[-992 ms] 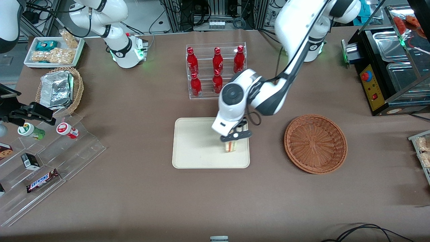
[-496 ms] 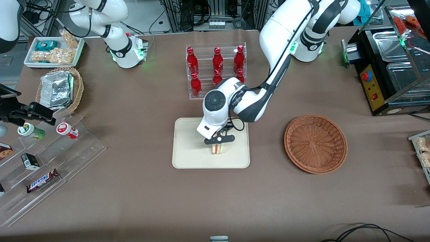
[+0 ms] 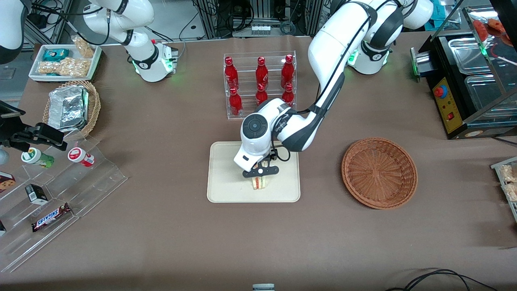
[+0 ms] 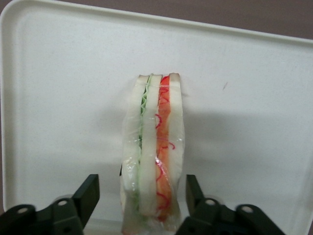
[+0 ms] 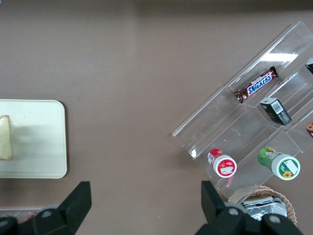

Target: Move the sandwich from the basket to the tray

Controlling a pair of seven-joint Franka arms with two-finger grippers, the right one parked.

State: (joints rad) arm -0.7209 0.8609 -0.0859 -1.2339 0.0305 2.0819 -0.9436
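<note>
Over the cream tray (image 3: 226, 190), the left gripper (image 3: 260, 171) has travelled from the edge nearest the wicker basket (image 3: 379, 173) toward the tray's middle within the last second, carrying the sandwich (image 3: 259, 182) lower with it. The basket now sits empty, well apart from the tray, so only the release seems left. Seen from the wrist, the fingers (image 4: 88, 196) flank the sandwich (image 4: 154, 152) with slight gaps, apparently loosening. Whether the wedge's base already rests on the tray is hidden, its bottom being cut off.
</note>
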